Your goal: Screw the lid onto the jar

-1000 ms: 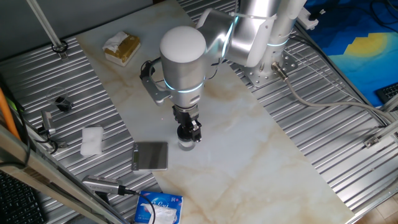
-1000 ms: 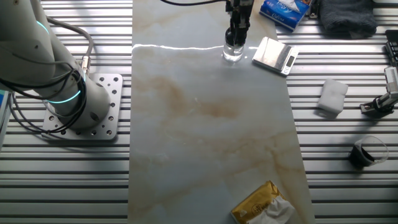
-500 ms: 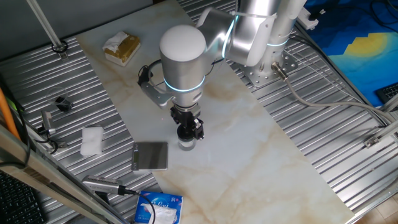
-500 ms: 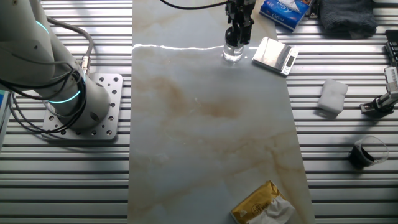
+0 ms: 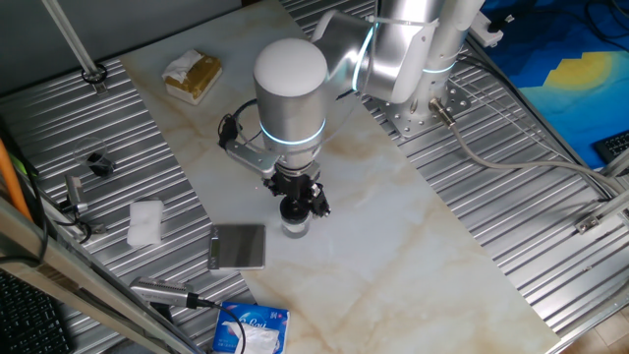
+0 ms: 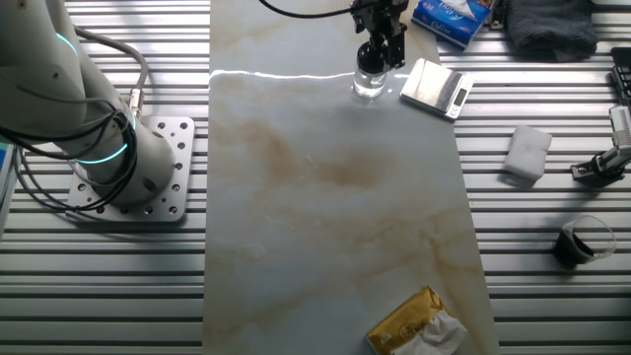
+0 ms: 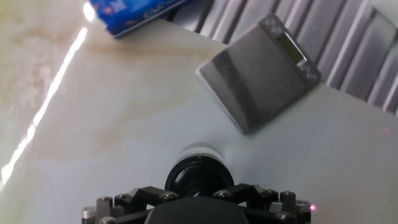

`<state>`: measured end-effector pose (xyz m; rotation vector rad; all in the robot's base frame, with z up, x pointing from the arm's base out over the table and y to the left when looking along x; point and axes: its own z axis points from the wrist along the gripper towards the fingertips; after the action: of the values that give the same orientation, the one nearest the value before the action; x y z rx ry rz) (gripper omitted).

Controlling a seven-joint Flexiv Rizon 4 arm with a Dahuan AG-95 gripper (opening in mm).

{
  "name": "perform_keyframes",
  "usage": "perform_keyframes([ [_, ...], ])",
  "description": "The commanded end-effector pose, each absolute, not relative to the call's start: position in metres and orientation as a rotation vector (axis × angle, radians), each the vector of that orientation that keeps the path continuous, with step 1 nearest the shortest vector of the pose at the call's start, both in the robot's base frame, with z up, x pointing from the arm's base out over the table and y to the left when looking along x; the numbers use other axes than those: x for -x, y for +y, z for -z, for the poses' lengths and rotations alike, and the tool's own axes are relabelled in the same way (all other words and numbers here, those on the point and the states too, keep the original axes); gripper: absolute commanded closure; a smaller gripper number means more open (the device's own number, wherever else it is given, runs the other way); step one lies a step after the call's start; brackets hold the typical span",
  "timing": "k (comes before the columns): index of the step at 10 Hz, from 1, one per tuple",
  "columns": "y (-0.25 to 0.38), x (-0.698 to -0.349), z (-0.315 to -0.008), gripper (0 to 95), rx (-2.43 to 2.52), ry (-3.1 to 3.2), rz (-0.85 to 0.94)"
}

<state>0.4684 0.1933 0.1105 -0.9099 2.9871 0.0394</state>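
The small clear jar (image 5: 294, 228) stands upright on the marble tabletop, just right of the grey square plate. The black lid (image 5: 293, 207) sits on top of it. My gripper (image 5: 295, 205) points straight down over the jar and is fully open. In the other fixed view the gripper (image 6: 378, 49) is above the jar (image 6: 369, 85) at the table's far edge. The hand view looks down on the round black lid (image 7: 199, 177) between my fingers, with the jar's glass rim (image 7: 200, 150) showing beyond it.
A grey square plate (image 5: 239, 246) lies close beside the jar (image 7: 258, 71). A blue tissue pack (image 5: 251, 327) is near the front edge. A white sponge (image 5: 145, 222), a yellow packet (image 5: 193, 75) and a small black part (image 5: 98, 162) lie to the left.
My wrist and gripper have turned about the vertical axis over the jar. The jar stays in the same spot.
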Motion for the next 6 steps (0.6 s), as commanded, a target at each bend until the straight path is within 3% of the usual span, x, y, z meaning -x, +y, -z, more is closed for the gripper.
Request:
perform_keyframes([
  [1,0.1951,-0.469,-0.1093,19.0,1.05,2.938,-0.034],
  [6,0.1987,-0.4695,-0.1069,19.0,1.121,2.905,-0.026],
])
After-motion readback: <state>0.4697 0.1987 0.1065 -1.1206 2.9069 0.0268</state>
